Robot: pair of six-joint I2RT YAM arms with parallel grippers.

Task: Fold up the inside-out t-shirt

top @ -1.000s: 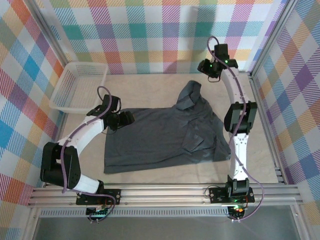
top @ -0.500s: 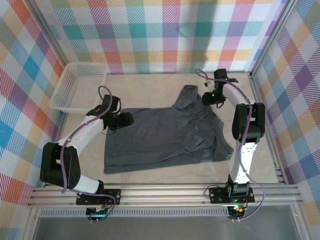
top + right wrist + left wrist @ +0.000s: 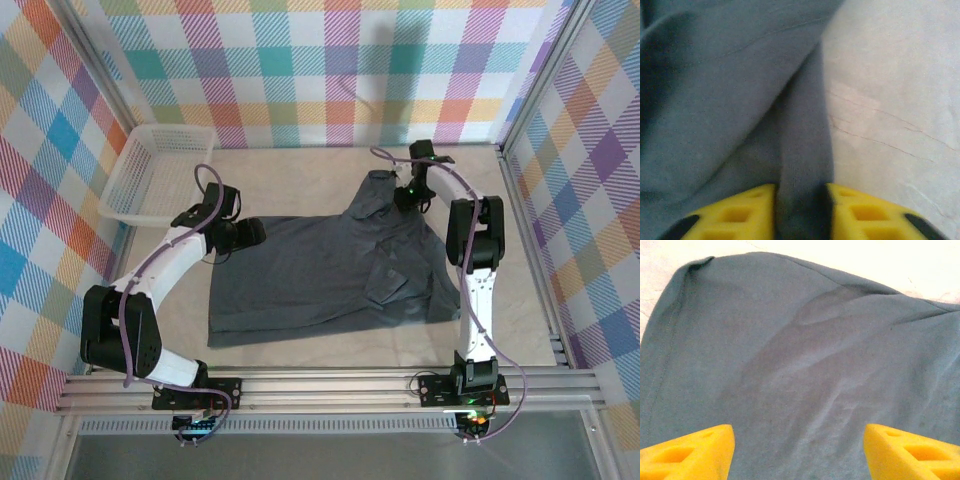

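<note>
T-shirt [image 3: 330, 270] lies spread right of the white mesh basket [image 3: 118, 185]. Your left gripper [image 3: 799, 440] hangs wide open above its cloth, empty. Your right gripper [image 3: 800, 200] pinches an edge fold; make sure that bite is deep before lifting.

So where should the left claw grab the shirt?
Probably the t-shirt at its far-left corner, coming in from the left over the bare table. The hem edge there lies flat and free, and the open left gripper hovers close by. The right gripper pinches a fold on the far right side.
</note>
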